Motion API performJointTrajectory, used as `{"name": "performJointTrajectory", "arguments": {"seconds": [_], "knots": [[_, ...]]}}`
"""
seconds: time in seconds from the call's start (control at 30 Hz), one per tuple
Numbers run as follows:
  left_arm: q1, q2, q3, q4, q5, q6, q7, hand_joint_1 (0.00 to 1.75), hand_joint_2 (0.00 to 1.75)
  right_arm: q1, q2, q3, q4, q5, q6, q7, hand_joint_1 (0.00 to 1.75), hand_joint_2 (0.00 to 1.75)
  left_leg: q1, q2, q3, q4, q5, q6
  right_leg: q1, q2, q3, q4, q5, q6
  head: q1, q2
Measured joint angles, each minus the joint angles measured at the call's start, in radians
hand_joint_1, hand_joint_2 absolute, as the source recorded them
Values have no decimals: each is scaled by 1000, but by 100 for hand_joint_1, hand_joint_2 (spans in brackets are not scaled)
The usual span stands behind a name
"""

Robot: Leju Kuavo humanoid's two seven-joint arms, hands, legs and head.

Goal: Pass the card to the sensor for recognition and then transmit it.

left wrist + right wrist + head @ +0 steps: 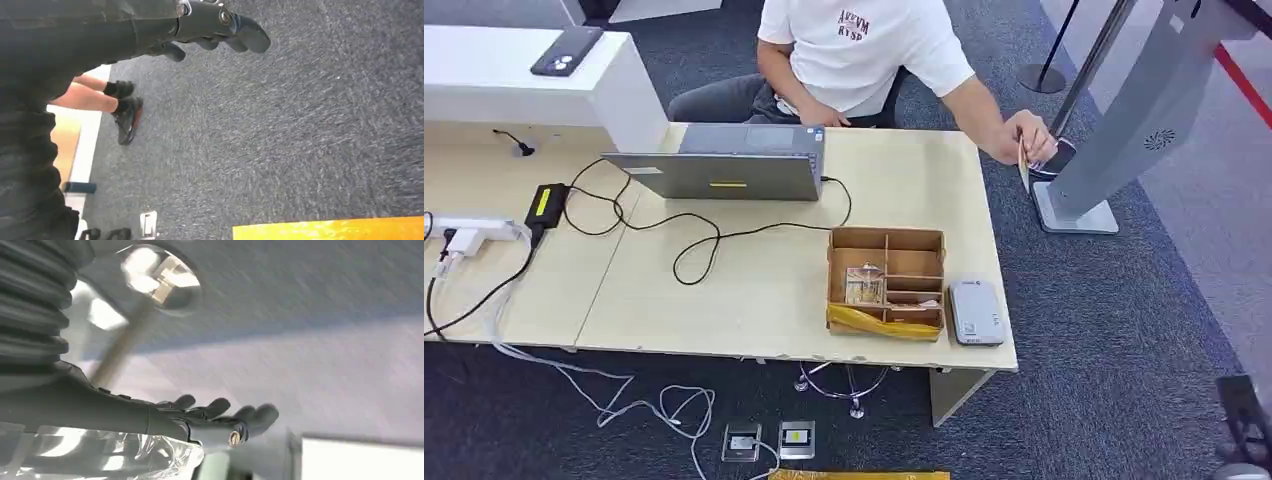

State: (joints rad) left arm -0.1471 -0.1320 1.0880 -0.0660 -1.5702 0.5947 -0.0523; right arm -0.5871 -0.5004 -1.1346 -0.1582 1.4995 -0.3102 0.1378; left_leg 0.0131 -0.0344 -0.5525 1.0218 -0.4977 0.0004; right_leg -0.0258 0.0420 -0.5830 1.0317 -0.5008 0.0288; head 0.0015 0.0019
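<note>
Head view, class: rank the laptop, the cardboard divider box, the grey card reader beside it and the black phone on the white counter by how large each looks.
1. Laptop
2. Cardboard divider box
3. Grey card reader and black phone: these look similar, and the phone lies farther from the camera, so I leave them unranked.

Laptop (pixel 724 165) at table (pixel 724 290) rear centre. Compartment box (pixel 886 282) near front right, card reader (pixel 976 312) just beside it on right. Power strip (pixel 469 232) at left edge. Person (pixel 864 50) behind table, kiosk stand (pixel 1124 130) off right end.
</note>
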Motion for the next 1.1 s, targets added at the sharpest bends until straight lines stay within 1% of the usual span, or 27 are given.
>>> {"name": "performJointTrajectory", "arguments": {"seconds": [0.03,0.07,0.1,0.13,0.17,0.2,0.23,0.27,0.3,0.33,0.37,0.4,0.43,0.53,0.6,0.67,0.73,0.77,0.83,0.87,0.9,0.93,1.0,1.07,1.1], "knots": [[-1,0,-5,0,0,0,0,0,175,18,-9,25,-35,-88,98,83,0,175,1,-5,4,1,0,1,2,-5,4,-5,-1,2,0,0],[0,1,-7,-1,0,0,0,0,175,51,-26,69,-89,-221,221,210,0,175,3,-9,6,1,-1,2,4,-8,9,-8,-3,4,0,0],[1,1,-8,-3,0,0,0,0,175,96,-55,128,-158,-406,338,354,0,175,3,-13,5,2,-2,4,4,-11,11,-8,-4,6,1,0],[4,2,-8,-4,0,0,-2,0,175,155,-94,195,-242,-617,417,484,0,175,-4,-17,0,1,0,6,-4,-17,11,-4,-4,7,2,0],[9,2,-10,-6,0,0,-3,0,175,200,-144,269,-357,-815,434,569,0,175,-14,-16,-10,0,1,7,-16,-16,0,4,-4,8,2,0],[12,2,-11,-5,0,1,-5,0,175,213,-182,333,-476,-943,397,561,0,175,-24,-6,-32,-1,1,8,-26,-4,-13,14,-4,8,2,0],[12,4,-12,-6,0,3,-7,0,175,199,-210,404,-601,-1024,333,554,0,175,-27,11,-32,-1,-3,8,-29,13,-21,17,-3,9,-5,0],[10,9,-12,-6,0,4,-10,0,175,183,-220,454,-671,-1029,322,550,0,175,-26,23,-29,-2,-6,8,-28,25,-19,16,-2,10,-6,0],[2,10,-13,-6,1,7,-13,0,175,174,-235,512,-744,-980,321,550,0,175,-21,27,-26,-2,-10,6,-23,29,-16,14,-1,9,-6,0],[-6,12,-14,-7,3,8,-15,0,175,169,-240,581,-826,-916,326,546,0,175,-18,27,-22,-1,-9,8,-20,29,-13,11,0,11,-5,0],[-12,10,-17,-7,3,9,-19,0,175,159,-251,636,-893,-886,330,546,0,175,-18,27,-21,-1,-8,9,-19,28,-12,11,1,11,-5,0],[-16,7,-21,-7,2,10,-21,0,175,147,-248,697,-954,-879,327,545,0,175,-20,23,-22,-1,-5,9,-21,23,-12,11,1,11,-7,0],[-16,6,-26,-7,0,12,-23,0,175,120,-249,767,-1014,-878,318,545,0,175,-21,19,-24,-1,-2,11,-22,16,-12,12,1,11,-7,0],[-15,3,-36,-7,-1,14,-23,0,175,-13,-256,971,-1136,-865,303,544,0,175,-18,5,-28,-1,5,10,-19,5,-12,13,1,11,-6,0],[-12,-1,-41,-7,0,14,-23,0,175,-115,-240,1112,-1178,-850,297,515,0,175,-15,-5,-31,-1,7,7,-17,-5,-12,13,1,11,-5,0],[-15,-2,-61,-7,0,12,-17,0,175,-234,-204,1271,-1181,-828,289,499,0,175,-15,-8,-33,-1,9,5,-17,-7,-14,13,1,10,-6,0],[-23,-5,-76,-8,-1,9,-9,0,175,-329,-165,1422,-1180,-823,270,499,0,175,-12,-13,-33,-1,10,4,-14,-12,-14,13,1,10,-5,0],[-26,-6,-84,-8,-1,9,-8,0,175,-366,-144,1492,-1180,-831,261,501,0,175,-11,-15,-33,0,10,4,-13,-13,-14,13,1,10,-6,0],[-27,-8,-94,-9,-1,8,-8,0,175,-421,-113,1608,-1180,-837,246,502,0,175,-10,-19,-19,0,13,2,-12,-17,-15,13,1,8,-6,0],[-27,-7,-101,-9,-1,8,-7,0,175,-444,-102,1664,-1178,-842,242,504,0,175,-9,-19,-20,0,13,1,-12,-17,-16,13,2,7,-5,0],[-26,-7,-107,-11,-1,8,-6,0,175,-459,-97,1715,-1178,-846,237,505,0,175,-9,-19,-20,0,13,1,-11,-17,-16,13,2,7,-7,0],[-25,-7,-110,-11,-1,8,-5,0,175,-470,-93,1744,-1178,-848,233,502,0,175,-9,-20,-20,0,13,1,-11,-18,-15,12,2,7,-4,0],[-24,-7,-113,-11,0,8,-2,0,175,-496,-74,1814,-1174,-853,229,499,0,175,-9,-20,-21,0,13,1,-11,-17,-15,12,2,7,-6,0],[-24,-7,-115,-11,0,8,-1,0,175,-516,-59,1869,-1172,-853,226,492,0,175,-8,-18,-20,0,12,0,-11,-16,-15,12,2,7,-6,0],[-24,-7,-119,-11,0,8,2,0,175,-524,-52,1892,-1170,-852,227,474,0,175,-8,-18,-20,0,12,0,-11,-16,-15,11,2,7,-5,0]]}}
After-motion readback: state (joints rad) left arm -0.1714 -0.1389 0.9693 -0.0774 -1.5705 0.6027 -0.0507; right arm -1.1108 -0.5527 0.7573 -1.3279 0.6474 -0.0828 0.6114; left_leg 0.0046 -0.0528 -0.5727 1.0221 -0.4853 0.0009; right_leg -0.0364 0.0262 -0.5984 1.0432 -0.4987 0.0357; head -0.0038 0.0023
